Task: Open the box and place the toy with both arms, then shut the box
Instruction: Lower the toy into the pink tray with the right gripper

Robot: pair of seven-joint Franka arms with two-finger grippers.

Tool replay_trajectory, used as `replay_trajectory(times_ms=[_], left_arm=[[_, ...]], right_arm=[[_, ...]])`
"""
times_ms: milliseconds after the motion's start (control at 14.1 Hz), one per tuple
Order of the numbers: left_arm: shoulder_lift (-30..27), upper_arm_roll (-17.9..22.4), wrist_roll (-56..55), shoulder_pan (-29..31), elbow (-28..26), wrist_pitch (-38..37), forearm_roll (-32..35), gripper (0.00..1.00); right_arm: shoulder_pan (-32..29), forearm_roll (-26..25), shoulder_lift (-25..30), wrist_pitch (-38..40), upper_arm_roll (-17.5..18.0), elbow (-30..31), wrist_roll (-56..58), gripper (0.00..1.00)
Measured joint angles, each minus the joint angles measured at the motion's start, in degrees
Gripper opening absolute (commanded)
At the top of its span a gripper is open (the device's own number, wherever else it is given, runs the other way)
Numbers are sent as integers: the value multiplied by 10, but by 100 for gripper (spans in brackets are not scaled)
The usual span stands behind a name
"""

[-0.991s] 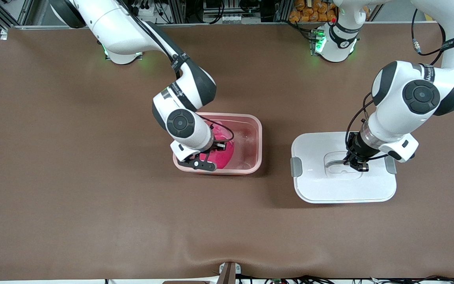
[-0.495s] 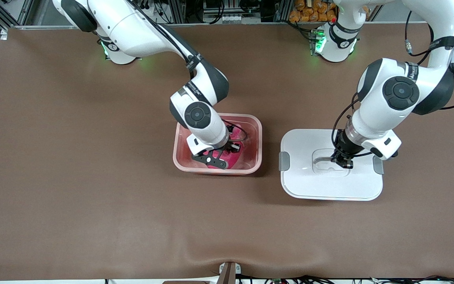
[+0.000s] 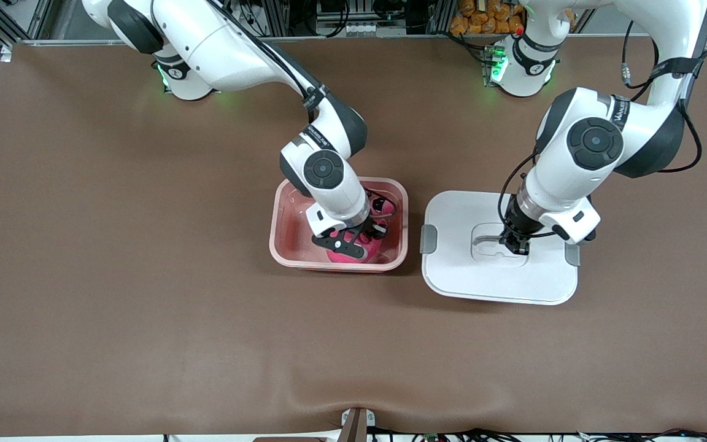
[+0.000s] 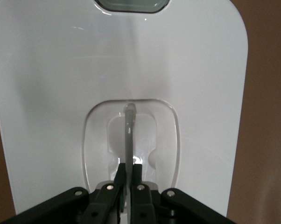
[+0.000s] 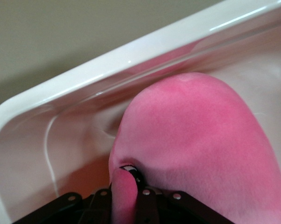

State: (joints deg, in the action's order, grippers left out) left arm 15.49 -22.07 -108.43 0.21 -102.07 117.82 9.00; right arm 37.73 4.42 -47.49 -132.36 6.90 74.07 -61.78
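1. You have the right gripper point(image 3: 353, 242) down inside the open translucent pink plastic box point(image 3: 280, 227), its jaws clamped shut on the hot-pink plush toy point(image 3: 363, 255); the right wrist view shows a fold of the toy point(image 5: 192, 149) pinched between the fingers, close to the box's inner wall point(image 5: 98, 88).

2. Compared with a second ago, your right arm has carried the toy along inside the box, away from the right arm's end and toward the end that faces the lid. The toy sits low in the box, at the side nearer the front camera. Judged from this, placement is nearly done and only the release is left.

3. Your left gripper point(image 3: 515, 242) is closed tight on the thin grey handle point(image 4: 128, 135) in the recess of the white rounded-rectangular plastic lid point(image 3: 452, 270), as the left wrist view shows clearly.

4. The lid has shifted over the last second: it was well apart from the box, toward the left arm's end of the brown table point(image 3: 114, 294), and it now lies just beside the box, with a grey side clip point(image 3: 428, 239) near the box wall. You appear to be staging the lid for closing.

5. Watch the timing: the right gripper must let go and clear the box before the lid comes over.
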Motion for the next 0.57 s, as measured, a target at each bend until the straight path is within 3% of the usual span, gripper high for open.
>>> replay_trajectory(times_ms=[142, 212, 283, 566], left_arm=[[0, 0, 0, -4, -1, -4, 0, 0], [1, -1, -1, -5, -2, -6, 0, 0], [2, -1, -2, -6, -2, -7, 0, 0], [6, -1, -5, -6, -2, -8, 0, 0]], right_arm=[[3, 0, -7, -14, 0, 0, -4, 0], [4, -1, -9, -20, 0, 0, -5, 19], [5, -1, -11, -24, 0, 0, -6, 99], [4, -1, -11, -24, -5, -6, -6, 100]])
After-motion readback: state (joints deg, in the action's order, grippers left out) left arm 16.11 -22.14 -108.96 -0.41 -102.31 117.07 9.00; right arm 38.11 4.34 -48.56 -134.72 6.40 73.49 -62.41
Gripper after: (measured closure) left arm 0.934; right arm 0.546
